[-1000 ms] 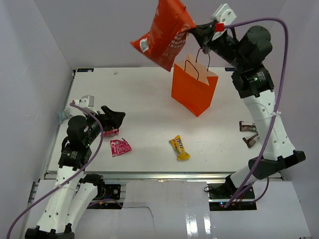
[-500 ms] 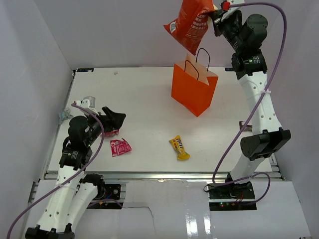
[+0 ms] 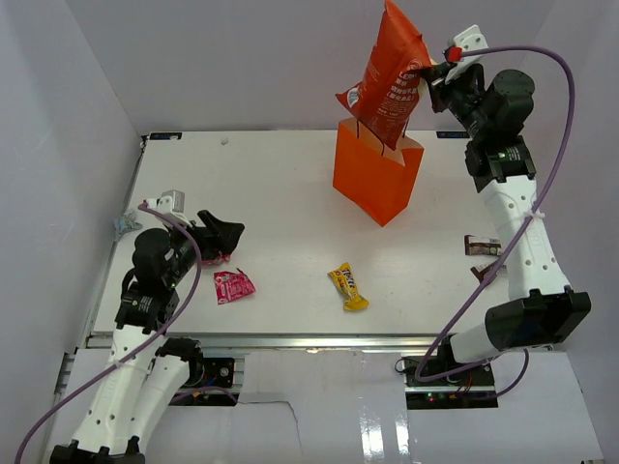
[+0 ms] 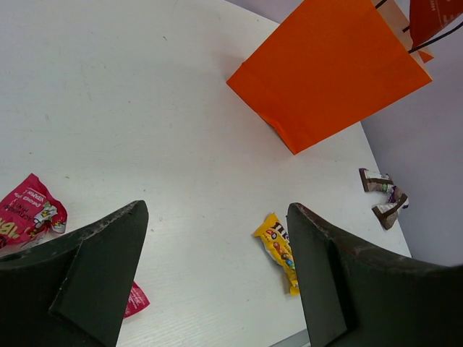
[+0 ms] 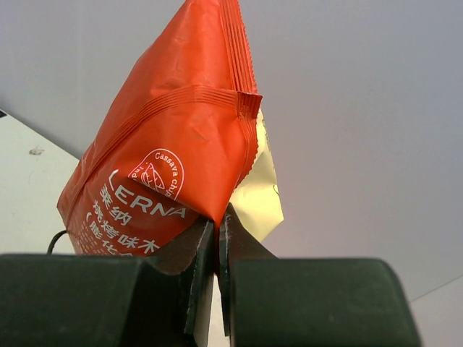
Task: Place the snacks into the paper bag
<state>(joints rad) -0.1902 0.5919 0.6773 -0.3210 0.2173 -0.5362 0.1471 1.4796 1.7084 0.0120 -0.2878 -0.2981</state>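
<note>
My right gripper (image 3: 431, 77) is shut on the edge of the red-orange chip bag (image 3: 390, 79), which stands nearly upright with its lower end inside the mouth of the orange paper bag (image 3: 372, 180). In the right wrist view the chip bag (image 5: 166, 181) is pinched at my gripper (image 5: 217, 228). My left gripper (image 3: 224, 235) is open and empty at the left. One pink packet (image 3: 233, 285) lies in front of it; another (image 3: 215, 257) is half hidden under the fingers. The yellow candy bar (image 3: 348, 286) lies mid-table, also in the left wrist view (image 4: 278, 249).
Two small brown wrapped sweets (image 3: 482, 257) lie at the right edge, also in the left wrist view (image 4: 383, 196). White walls enclose the table. A metal rail runs along the near edge (image 3: 309, 340).
My right gripper has swung the chip bag from tilted high above the paper bag to nearly upright and lowered its bottom end into the bag's mouth. The left arm has not moved.
</note>
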